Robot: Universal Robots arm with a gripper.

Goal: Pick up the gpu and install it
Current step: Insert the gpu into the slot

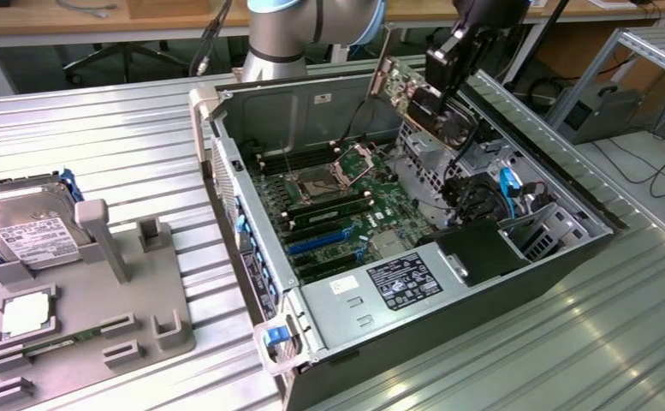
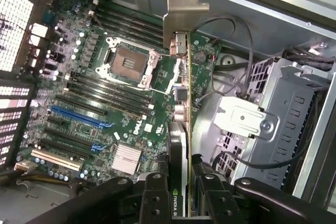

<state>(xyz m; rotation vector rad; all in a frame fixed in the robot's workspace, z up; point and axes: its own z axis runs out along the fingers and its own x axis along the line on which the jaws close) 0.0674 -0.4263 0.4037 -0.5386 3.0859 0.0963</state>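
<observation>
Pincer (image 2: 182, 188) pinches gpu (image 2: 177, 141) labelled NVIDIA, edge-on above the Dell-marked motherboard (image 2: 94, 95)

The gpu (image 2: 177, 192) reads "NVIDIA"; the motherboard (image 2: 135, 126), "DELL".

The gripper (image 2: 181, 184) clamps the gpu (image 2: 179, 132) edge-on, its silver bracket (image 2: 185, 11) out over the green motherboard (image 2: 100, 95).

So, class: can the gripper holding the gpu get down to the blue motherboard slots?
Probably yes: the case is open, the gripper holds the gpu above, nothing covers the blue slots.
</observation>
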